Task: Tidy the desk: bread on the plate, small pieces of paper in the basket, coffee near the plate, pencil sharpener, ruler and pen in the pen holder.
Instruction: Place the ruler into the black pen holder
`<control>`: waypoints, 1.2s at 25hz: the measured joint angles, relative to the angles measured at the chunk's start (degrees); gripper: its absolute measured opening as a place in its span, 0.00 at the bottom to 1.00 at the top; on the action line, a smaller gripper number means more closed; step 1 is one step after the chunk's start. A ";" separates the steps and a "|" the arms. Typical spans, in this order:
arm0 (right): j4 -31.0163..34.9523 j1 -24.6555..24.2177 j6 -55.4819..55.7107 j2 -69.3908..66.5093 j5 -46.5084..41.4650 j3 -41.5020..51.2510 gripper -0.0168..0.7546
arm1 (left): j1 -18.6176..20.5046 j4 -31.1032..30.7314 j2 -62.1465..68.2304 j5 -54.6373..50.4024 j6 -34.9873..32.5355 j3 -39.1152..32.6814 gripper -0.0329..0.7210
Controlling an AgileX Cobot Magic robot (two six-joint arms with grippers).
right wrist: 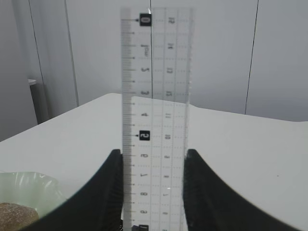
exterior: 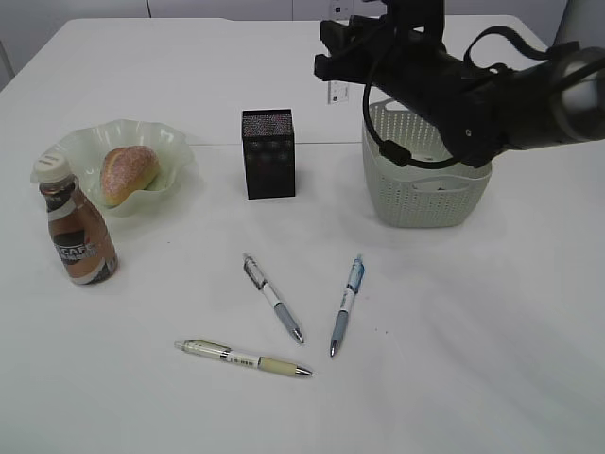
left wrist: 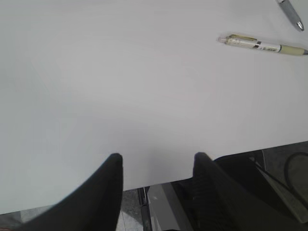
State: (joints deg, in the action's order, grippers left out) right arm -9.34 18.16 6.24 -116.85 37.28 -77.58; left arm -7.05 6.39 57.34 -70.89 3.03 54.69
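Note:
My right gripper (right wrist: 153, 153) is shut on a clear plastic ruler (right wrist: 156, 110) that stands up between its fingers. In the exterior view this gripper (exterior: 333, 66) is raised at the back, behind and to the right of the black pen holder (exterior: 268, 153), and a bit of the ruler (exterior: 334, 92) shows below it. The bread (exterior: 128, 173) lies on the pale green plate (exterior: 175, 151), with the coffee bottle (exterior: 78, 232) upright just in front of it. Three pens (exterior: 272, 297) (exterior: 346, 305) (exterior: 243, 358) lie on the table. My left gripper (left wrist: 156, 161) is open and empty over the table's near edge. No pencil sharpener is in view.
The pale basket (exterior: 425, 189) stands right of the pen holder, partly behind my right arm. The left wrist view shows the beige pen (left wrist: 262, 45) and the tip of another pen (left wrist: 291, 8). The plate (right wrist: 29, 185) and the bread (right wrist: 17, 216) show low left in the right wrist view.

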 joint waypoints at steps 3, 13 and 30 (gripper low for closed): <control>-0.25 0.00 0.24 -3.96 0.00 -3.82 0.35 | 0.00 -1.46 0.00 0.00 0.00 0.00 0.51; -6.99 0.00 9.70 -11.23 -1.99 -13.49 0.35 | 0.00 -2.99 0.00 0.68 0.00 0.00 0.51; -20.78 0.00 17.24 -16.19 -1.64 -22.22 0.35 | 0.00 -3.64 0.00 1.70 0.00 0.00 0.51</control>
State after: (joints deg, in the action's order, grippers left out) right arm -30.12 18.16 23.48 -133.04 35.64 -99.80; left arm -7.05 2.75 57.34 -69.19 3.03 54.69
